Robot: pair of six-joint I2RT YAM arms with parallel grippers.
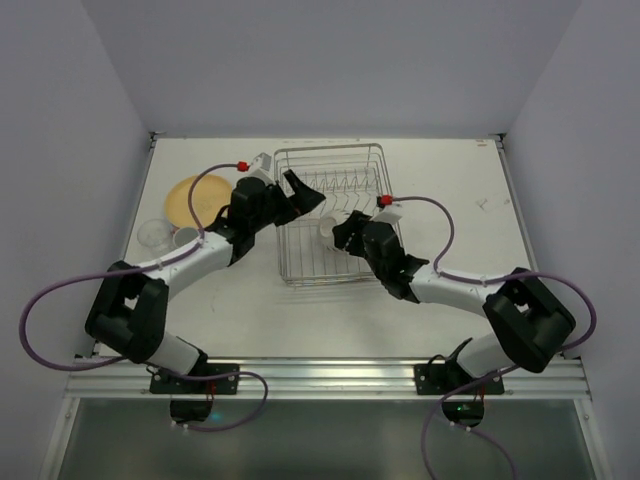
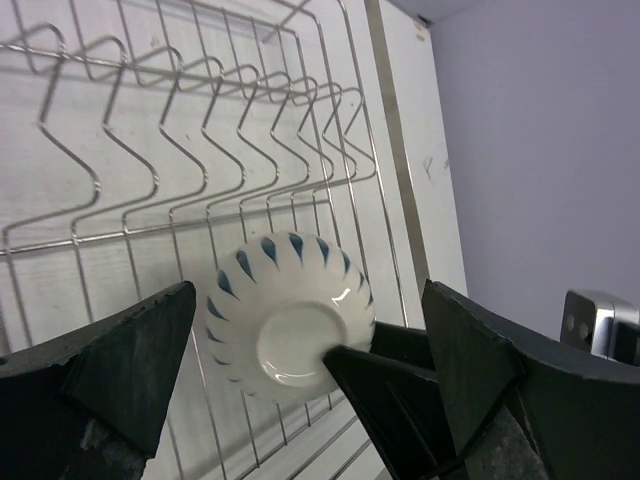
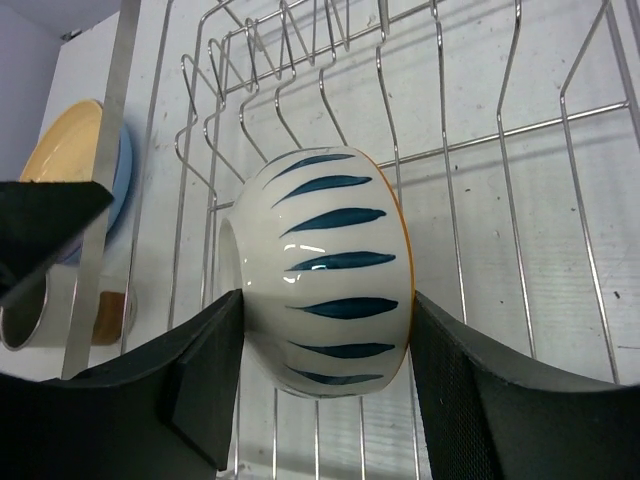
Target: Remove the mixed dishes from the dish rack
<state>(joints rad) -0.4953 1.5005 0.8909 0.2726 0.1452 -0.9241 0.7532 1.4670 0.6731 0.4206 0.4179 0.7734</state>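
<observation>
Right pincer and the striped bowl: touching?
Touching. The right wrist view shows the right pincer clamped on the striped bowl, with both inner faces flush against its sides and no gap.

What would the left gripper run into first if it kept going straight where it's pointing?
The left gripper would most likely meet the striped bowl held by the right gripper, though depth is unclear.

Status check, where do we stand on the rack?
Right gripper shut on white bowl, over dish rack. Left gripper open, hovering close, could crowd the lift.
</observation>
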